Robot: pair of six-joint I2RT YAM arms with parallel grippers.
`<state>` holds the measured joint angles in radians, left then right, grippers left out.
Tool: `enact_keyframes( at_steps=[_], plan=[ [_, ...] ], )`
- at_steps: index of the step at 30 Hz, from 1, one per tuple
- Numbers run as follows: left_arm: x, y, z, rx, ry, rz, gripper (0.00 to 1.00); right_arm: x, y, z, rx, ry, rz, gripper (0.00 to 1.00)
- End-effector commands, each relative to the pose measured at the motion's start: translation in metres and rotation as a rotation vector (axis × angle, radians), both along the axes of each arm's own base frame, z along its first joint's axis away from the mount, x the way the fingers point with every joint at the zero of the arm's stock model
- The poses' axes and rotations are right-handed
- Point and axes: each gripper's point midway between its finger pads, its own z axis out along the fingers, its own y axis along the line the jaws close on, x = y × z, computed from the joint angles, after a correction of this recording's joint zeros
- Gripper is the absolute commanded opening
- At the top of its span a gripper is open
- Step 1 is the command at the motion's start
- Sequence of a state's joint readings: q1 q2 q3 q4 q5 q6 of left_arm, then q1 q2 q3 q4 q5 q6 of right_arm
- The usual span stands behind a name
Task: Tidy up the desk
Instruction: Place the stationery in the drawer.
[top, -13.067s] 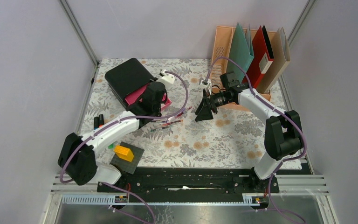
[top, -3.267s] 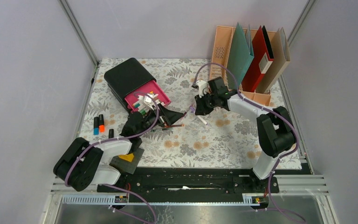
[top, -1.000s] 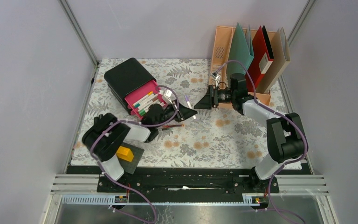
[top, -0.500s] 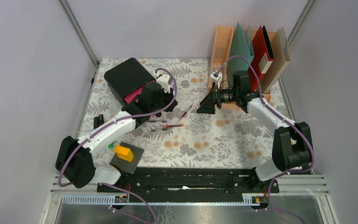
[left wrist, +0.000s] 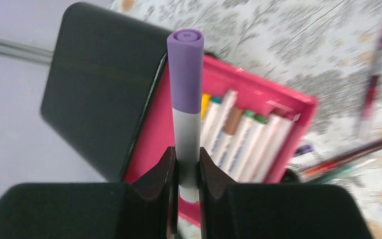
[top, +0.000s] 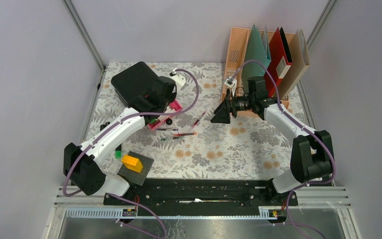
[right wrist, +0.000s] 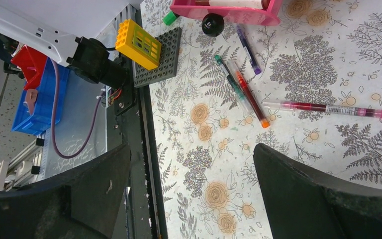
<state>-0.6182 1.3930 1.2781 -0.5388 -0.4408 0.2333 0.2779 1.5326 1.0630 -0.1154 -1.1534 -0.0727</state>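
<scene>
The desk carries a floral cloth. My left gripper is shut on a grey marker with a purple cap, held upright over the open pink drawer of the black drawer box. Several markers lie in that drawer. In the top view the left gripper hangs over the drawer. My right gripper stands open and empty above mid-desk, in front of the file rack. Loose pens lie between the two grippers, also seen as pens in the right wrist view.
A peach file rack with folders stands at the back right. A yellow brick sits on a dark baseplate near the front left. A small black knob is on the drawer's front, and a purple pen lies by it.
My left gripper carried the purple-capped marker from mid-desk back to above the pink drawer. The right gripper's jaws spread wider and it shifted slightly near the rack.
</scene>
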Motion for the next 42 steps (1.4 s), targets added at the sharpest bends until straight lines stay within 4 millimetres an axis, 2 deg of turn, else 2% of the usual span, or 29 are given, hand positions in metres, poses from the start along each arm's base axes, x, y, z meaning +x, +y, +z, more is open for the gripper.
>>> enact_keyframes(
  at_steps=[1, 12, 15, 22, 27, 34, 38, 42],
  plan=[
    [0.013, 0.038, 0.001, 0.306, -0.009, 0.055, 0.01, 0.004, 0.001, 0.016, 0.016, -0.068, 0.017, 1.00],
    [0.041, 0.064, -0.029, 0.407, 0.041, 0.066, 0.07, 0.005, 0.002, 0.012, 0.011, -0.058, 0.018, 1.00],
    [0.044, 0.070, -0.041, 0.428, 0.068, 0.080, 0.07, 0.005, 0.002, 0.012, 0.013, -0.054, 0.021, 1.00],
    [0.046, 0.078, -0.055, 0.454, 0.085, 0.092, 0.07, 0.004, 0.002, 0.012, 0.017, -0.050, 0.027, 1.00],
    [0.048, 0.082, -0.059, 0.466, 0.084, 0.112, 0.14, 0.004, 0.002, 0.013, 0.018, -0.053, 0.026, 1.00],
    [0.051, 0.088, -0.056, 0.477, 0.055, 0.149, 0.40, 0.003, 0.002, 0.015, 0.019, -0.055, 0.028, 1.00],
    [0.050, 0.087, -0.052, 0.454, 0.046, 0.163, 0.43, 0.003, 0.001, 0.015, 0.018, -0.060, 0.027, 1.00],
    [0.044, 0.077, -0.043, 0.373, 0.044, 0.159, 0.44, 0.003, 0.001, 0.015, 0.018, -0.060, 0.027, 1.00]
  ],
)
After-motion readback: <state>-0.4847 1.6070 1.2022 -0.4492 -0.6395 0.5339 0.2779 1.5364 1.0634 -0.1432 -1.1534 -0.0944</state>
